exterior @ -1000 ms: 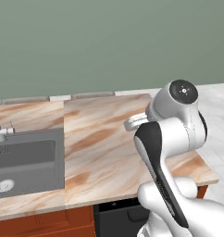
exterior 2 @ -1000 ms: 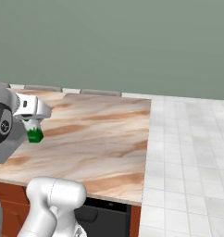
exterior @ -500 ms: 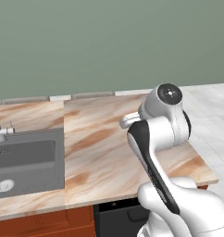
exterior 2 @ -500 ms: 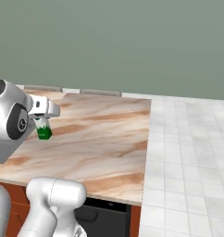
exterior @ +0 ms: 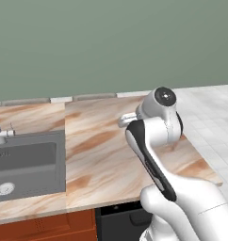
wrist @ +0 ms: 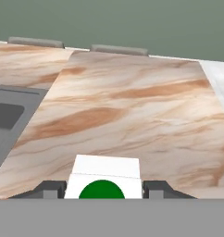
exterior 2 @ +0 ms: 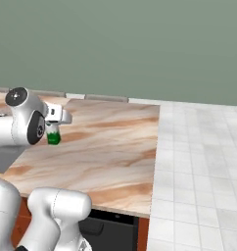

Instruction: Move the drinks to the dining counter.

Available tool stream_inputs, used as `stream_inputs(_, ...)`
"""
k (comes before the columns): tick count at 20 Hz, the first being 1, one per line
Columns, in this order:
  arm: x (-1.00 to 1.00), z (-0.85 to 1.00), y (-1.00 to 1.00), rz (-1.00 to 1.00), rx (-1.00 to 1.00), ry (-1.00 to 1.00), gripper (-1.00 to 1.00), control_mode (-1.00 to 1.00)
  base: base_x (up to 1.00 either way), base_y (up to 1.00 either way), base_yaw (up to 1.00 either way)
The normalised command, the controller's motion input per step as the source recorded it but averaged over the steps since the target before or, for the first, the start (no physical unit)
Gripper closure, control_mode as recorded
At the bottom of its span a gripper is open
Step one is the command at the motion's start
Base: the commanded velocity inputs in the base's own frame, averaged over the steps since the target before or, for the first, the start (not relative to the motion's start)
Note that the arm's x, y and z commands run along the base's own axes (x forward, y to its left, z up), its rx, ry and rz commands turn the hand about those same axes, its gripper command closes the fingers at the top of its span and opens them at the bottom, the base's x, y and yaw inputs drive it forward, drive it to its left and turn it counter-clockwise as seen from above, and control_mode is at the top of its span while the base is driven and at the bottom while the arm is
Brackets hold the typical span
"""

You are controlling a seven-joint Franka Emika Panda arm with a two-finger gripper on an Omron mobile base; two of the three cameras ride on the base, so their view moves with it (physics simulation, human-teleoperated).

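- Marble counter point(wrist: 132, 111) below, sink point(exterior: 26, 162) at left edge.
- Gripper point(wrist: 102, 187) pinching carton point(wrist: 104, 180), bottom centre, above counter.
- Could tip if dropped from height or tilted.

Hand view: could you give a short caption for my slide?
Pincer holding the white carton above the marble counter, sink at left.

I see the dining counter point(wrist: 132, 106) in beige marble streaked with brown veins, its sink point(exterior: 26, 162) flat grey. The wall point(exterior 2: 140, 44) behind is plain grey-green. The carton point(wrist: 104, 179) shows white with a green circle, its base green point(exterior 2: 54, 138). The floor point(exterior 2: 203, 162) is pale grey tile.
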Motion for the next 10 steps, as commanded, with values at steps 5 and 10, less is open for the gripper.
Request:
stream_inputs(5,0.41,-0.26,0.0,0.0,0.03,0.0,1.0,-1.0,0.0,0.0,0.0)
stream_inputs(10,0.3,-0.16,0.03,0.0,-0.02,0.0,1.0,-1.0,0.0,0.0,0.0)
